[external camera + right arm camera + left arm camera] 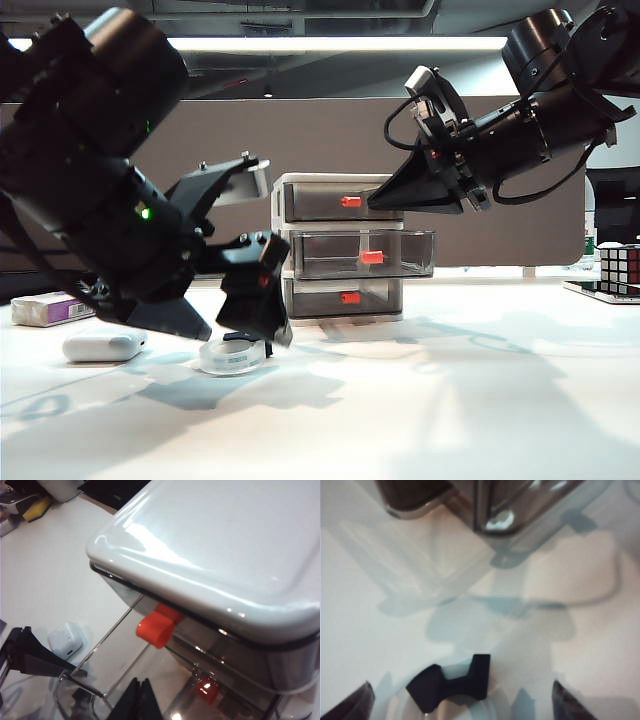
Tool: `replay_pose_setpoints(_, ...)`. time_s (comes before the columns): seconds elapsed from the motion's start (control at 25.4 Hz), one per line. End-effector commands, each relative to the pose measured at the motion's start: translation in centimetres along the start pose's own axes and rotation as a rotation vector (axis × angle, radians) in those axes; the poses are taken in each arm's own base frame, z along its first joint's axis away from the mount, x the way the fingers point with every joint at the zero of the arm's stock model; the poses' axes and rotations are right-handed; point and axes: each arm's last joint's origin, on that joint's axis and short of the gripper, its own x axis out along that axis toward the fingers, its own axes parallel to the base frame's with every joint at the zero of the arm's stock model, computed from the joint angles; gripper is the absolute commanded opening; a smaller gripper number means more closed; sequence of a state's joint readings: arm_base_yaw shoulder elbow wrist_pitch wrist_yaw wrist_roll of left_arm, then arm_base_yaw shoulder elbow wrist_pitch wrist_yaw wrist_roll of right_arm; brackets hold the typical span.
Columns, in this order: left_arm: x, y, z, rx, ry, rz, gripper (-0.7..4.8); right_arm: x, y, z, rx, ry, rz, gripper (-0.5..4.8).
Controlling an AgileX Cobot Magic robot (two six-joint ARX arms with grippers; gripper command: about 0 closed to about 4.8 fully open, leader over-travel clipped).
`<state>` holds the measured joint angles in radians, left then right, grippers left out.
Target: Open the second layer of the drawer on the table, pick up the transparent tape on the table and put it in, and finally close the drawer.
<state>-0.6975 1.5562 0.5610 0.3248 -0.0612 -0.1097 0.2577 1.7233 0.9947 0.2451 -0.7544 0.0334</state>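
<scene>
White table; tools over tape, drawer.

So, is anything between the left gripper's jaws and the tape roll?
Nothing visible. The left gripper hangs open right over the transparent tape on the table. The right gripper is shut, up by the drawer.

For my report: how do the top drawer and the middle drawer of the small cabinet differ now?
The top drawer is shut, flush with the white frame; the middle drawer is pulled out toward the camera. Both are smoky grey with a red-orange handle.
</scene>
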Motion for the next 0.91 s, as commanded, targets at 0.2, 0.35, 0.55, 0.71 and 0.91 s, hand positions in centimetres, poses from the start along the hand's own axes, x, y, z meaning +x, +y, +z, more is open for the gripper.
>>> replay_pose_setpoints(0.2, 1.00, 0.04, -0.54, -0.004, 0.008, 0.004, 4.79, -0.11, 0.14, 0.30, -0.013, -0.005, 0.007, -0.05)
replay_pose_setpoints(0.35, 1.07, 0.03, -0.50, -0.004, 0.000, 0.004, 4.26, -0.11, 0.13, 0.28, -0.012, -0.004, 0.007, -0.05)
replay_pose_setpoints(0.55, 1.07, 0.03, -0.53, -0.004, 0.003, 0.005, 4.14, -0.11, 0.13, 0.28, -0.012, -0.004, 0.007, -0.05)
replay_pose_setpoints(0.71, 1.07, 0.03, -0.55, -0.003, 0.005, 0.004, 2.17, -0.11, 0.13, 0.28, -0.012, -0.003, 0.007, -0.05)
replay_pose_setpoints(0.91, 1.06, 0.06, -0.69, -0.003, 0.009, 0.005, 1.17, -0.11, 0.13, 0.27, -0.011, -0.003, 0.007, -0.05)
